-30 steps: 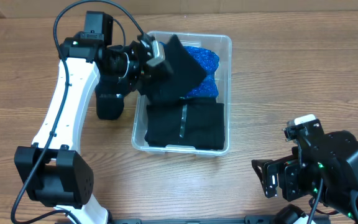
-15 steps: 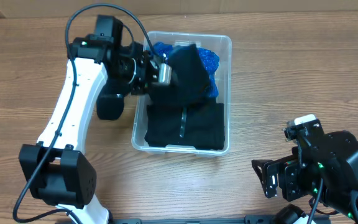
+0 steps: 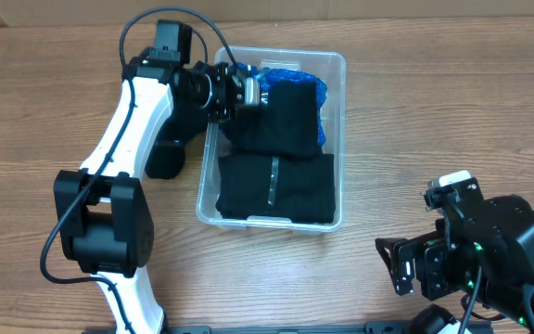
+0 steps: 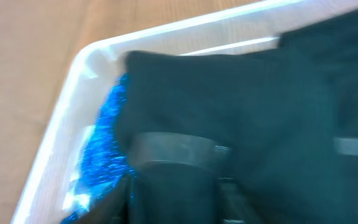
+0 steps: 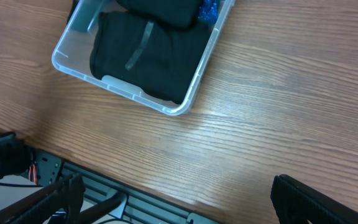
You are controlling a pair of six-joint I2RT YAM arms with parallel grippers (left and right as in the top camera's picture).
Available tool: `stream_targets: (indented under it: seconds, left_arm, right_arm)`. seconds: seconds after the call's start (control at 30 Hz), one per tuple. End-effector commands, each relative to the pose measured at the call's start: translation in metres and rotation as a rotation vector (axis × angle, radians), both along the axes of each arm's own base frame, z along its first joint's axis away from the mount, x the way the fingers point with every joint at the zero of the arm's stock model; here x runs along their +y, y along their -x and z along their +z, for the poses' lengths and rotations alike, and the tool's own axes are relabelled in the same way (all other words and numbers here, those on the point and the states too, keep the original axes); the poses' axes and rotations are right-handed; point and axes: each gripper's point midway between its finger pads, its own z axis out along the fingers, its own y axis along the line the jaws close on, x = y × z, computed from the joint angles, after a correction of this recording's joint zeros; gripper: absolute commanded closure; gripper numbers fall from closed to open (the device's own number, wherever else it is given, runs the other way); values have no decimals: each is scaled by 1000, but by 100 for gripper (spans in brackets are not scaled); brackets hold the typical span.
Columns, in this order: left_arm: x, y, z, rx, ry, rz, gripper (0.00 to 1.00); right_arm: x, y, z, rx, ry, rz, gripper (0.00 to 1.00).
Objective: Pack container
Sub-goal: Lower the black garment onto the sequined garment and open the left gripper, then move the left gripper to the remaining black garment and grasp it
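1. The container (image 3: 342, 139) is seen on the wooden table (image 3: 452, 111), a little toward 12 o'clock from the middle of the overhead view.
2. A folded black garment with a pale stripe (image 3: 272, 186) is laid flat in the container's 6 o'clock half.
3. A second black garment (image 3: 286, 116) is spread over a blue garment (image 3: 286, 71) in the 12 o'clock half.
4. The left gripper (image 3: 247, 93) is placed at the container's 11 o'clock corner, against the second black garment. The wrist view is blurred, so it cannot be made out whether the garment is pinched.
5. The right gripper (image 5: 176, 186) is held at 4 o'clock with its fingers spread wide, well apart from the container.
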Motion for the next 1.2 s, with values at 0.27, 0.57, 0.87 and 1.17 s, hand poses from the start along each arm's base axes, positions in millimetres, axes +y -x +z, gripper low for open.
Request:
stream_targets:
  seconds: [0.27,0.57,0.87,1.17]
  left_arm:
    - [79,-73,79,136,10,929,0]
    - [119,25,181,223,156,1049,0]
    - [273,20,138,506,351,1341,0]
    - [264,-47,-10,775,413,1030,0]
  right_arm:
    - [-1,0,2,-9,-2,2,0]
    - [-1,0,2,-9,-3,1,0]
    - [-1,0,2,-9,-2,2,0]
    - [-1,0,2,-9,-3,1,0]
